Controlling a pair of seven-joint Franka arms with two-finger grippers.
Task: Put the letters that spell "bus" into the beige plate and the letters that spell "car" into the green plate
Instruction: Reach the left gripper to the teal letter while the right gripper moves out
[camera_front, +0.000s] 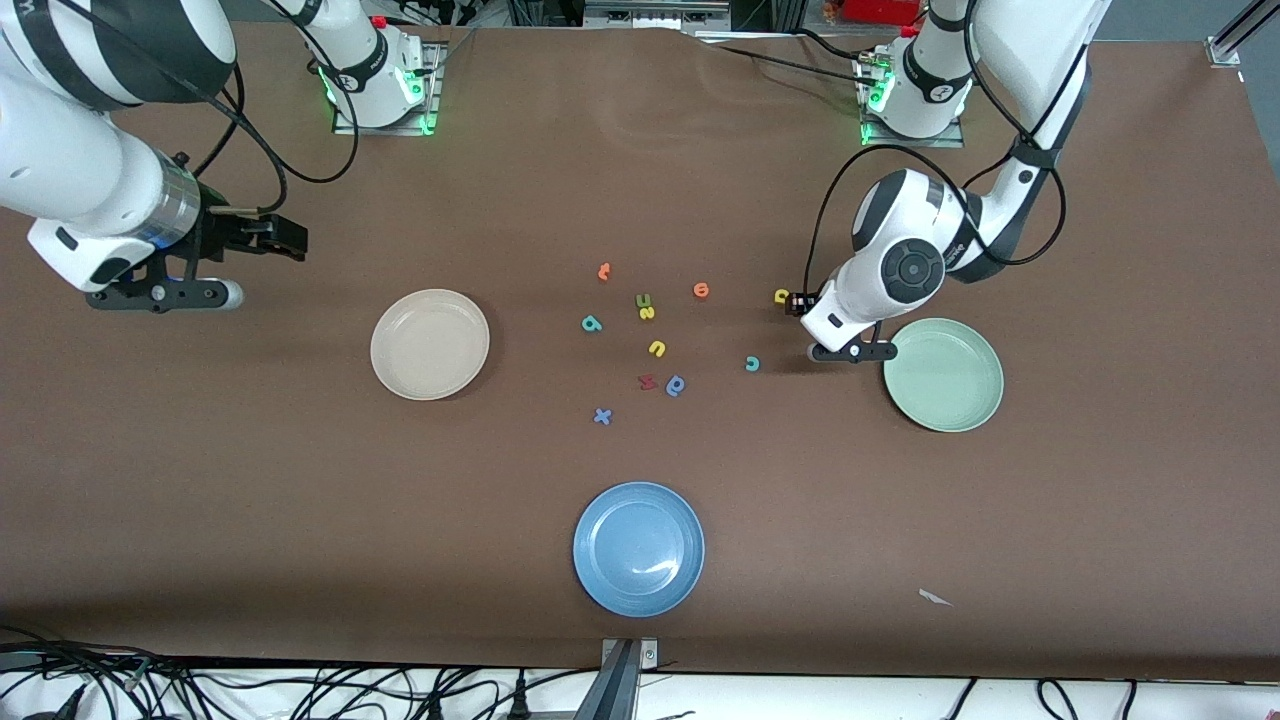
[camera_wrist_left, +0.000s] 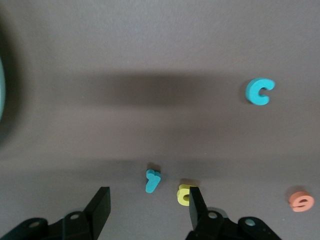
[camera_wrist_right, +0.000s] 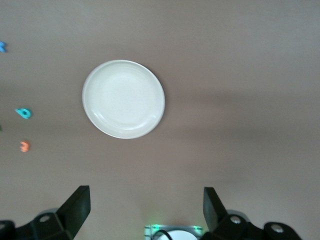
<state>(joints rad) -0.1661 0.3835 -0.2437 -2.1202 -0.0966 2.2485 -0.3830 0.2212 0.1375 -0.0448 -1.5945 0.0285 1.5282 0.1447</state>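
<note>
My left gripper hangs low over the table beside the green plate. It is open, with the teal "r" lying untouched between its fingers. The yellow "a" lies against one fingertip and also shows at the gripper's tip in the front view. The teal "c" lies nearer the front camera. The teal "b", yellow "s" and yellow "u" lie mid-table. The beige plate holds nothing. My right gripper is moving, open, in the air at the right arm's end.
A blue plate sits near the front edge. Other letters lie mid-table: two orange ones, a green one, a red one, a blue round one and a blue "x".
</note>
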